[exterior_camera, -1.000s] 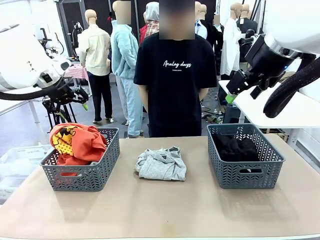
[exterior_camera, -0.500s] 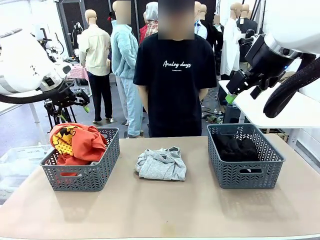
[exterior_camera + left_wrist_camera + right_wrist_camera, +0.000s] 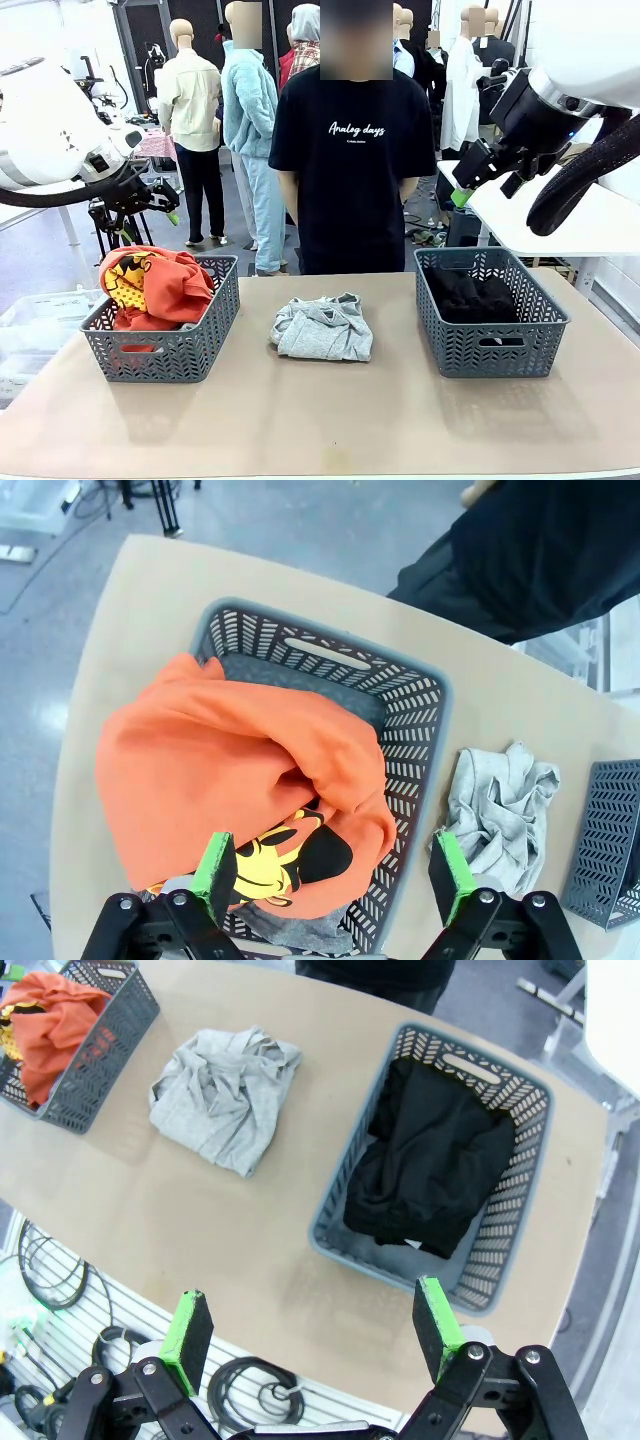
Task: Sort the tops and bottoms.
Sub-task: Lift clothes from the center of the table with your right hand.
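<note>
Centrally placed on table [image 3: 300, 420]: light grey sweatshirt [image 3: 323, 328], between both baskets, long axis left-right. Left pincer [image 3: 160, 203] nearer, raised upper left; right pincer [image 3: 470, 180] upper right. Both spread wide, empty.

The tabletop [image 3: 330, 420] is a light tan surface with rounded corners. Beyond its far edge lies a pale grey floor [image 3: 45, 262]. A black tripod [image 3: 115, 222] stands on the floor past the far left corner. A white table [image 3: 575, 222] stands past the far right corner. Coiled black cables [image 3: 45, 1260] lie on a white slatted surface beside one long edge of the tabletop. Lighting is bright and even.
</note>
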### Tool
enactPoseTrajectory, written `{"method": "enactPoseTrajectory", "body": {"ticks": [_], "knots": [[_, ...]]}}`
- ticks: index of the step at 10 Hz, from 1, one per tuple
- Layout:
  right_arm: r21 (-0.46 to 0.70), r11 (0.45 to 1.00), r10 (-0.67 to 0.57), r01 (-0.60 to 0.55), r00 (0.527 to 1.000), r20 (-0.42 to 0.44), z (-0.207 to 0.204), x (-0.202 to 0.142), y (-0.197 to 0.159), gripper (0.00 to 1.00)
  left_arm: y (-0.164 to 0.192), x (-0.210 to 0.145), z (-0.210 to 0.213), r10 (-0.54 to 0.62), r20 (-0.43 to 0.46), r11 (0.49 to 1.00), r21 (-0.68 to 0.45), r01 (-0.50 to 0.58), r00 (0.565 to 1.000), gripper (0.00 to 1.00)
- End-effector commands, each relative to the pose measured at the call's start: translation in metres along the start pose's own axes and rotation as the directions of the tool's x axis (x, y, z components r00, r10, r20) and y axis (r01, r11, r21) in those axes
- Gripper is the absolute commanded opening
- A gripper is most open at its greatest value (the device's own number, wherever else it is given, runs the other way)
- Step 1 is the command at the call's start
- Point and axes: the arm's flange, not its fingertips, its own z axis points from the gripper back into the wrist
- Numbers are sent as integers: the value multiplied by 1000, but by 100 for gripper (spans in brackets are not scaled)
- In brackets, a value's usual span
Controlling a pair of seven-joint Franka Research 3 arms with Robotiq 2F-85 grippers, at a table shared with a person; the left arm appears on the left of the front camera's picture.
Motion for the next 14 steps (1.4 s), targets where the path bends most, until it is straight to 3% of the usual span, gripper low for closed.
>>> {"method": "enactPoseTrajectory", "body": {"ticks": [1,4,6,9,10,11,12,14], "knots": [[-6,1000,-2,2,1000,-12,1,1,0,100,-1,-1,0,8,12,1000,-17,-7,1000,100],[-6,1000,-2,2,1000,-12,1,1,0,100,0,0,0,0,0,1000,0,0,1000,100],[-6,1000,-2,2,1000,-12,1,1,0,100,-13,-39,48,-253,92,967,42,250,963,100],[-6,1000,-2,2,1000,-12,1,1,0,100,-21,-70,95,-556,77,826,-63,561,828,100],[-6,1000,-2,2,1000,-12,1,1,0,100,-18,-77,110,-614,84,782,-68,620,785,100],[-6,1000,-2,2,1000,-12,1,1,0,100,-19,-90,130,-698,102,701,-103,705,709,100],[-6,1000,-2,2,1000,-12,1,1,0,100,-20,-98,140,-745,121,640,-152,753,657,100],[-6,1000,-2,2,1000,-12,1,1,0,100,-23,-103,140,-779,96,594,-201,779,619,100]]}}
